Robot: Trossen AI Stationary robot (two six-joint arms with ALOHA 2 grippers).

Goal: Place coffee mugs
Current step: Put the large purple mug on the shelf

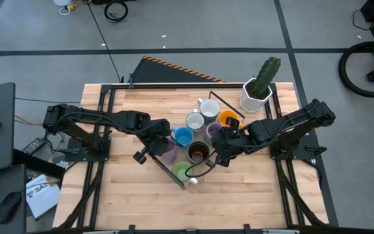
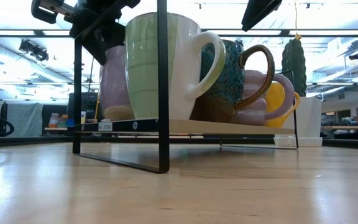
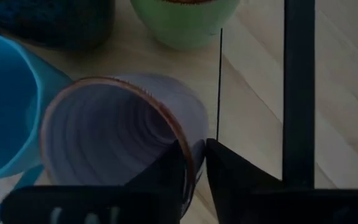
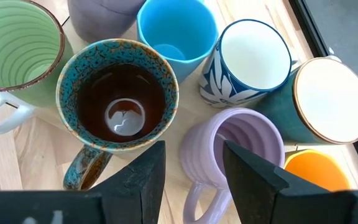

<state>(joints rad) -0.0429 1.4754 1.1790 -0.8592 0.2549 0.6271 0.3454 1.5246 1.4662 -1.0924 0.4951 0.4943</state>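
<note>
Several mugs stand together on a black-framed rack (image 1: 174, 170). My left gripper (image 1: 165, 148) is shut on a lavender mug (image 3: 110, 137) at the rack's left side, beside the blue mug (image 1: 183, 136). My right gripper (image 4: 194, 177) is open above the rack's right part. One of its fingers is over the gap between the dark brown mug (image 4: 118, 99) and the second lavender mug (image 4: 232, 152); the other is over that mug's mouth. The green mug (image 2: 160, 65), orange mug (image 1: 228, 118) and two pale mugs (image 1: 195, 121) stand on their bases. My left gripper has the lavender mug by its rim (image 3: 190, 163), one finger inside the mug and one outside, pinching the wall. The fingers come from above, slanting from the table's left. In the low view the mug's base (image 2: 118, 113) is level with the rack's board.
A white faceted pot with a green cactus (image 1: 260, 88) stands at the far right corner, clear of the rack. The rack's black uprights (image 2: 163, 87) and wire edge (image 3: 298, 93) rise close to the left gripper. Bare wooden tabletop (image 1: 239, 198) lies along the near side.
</note>
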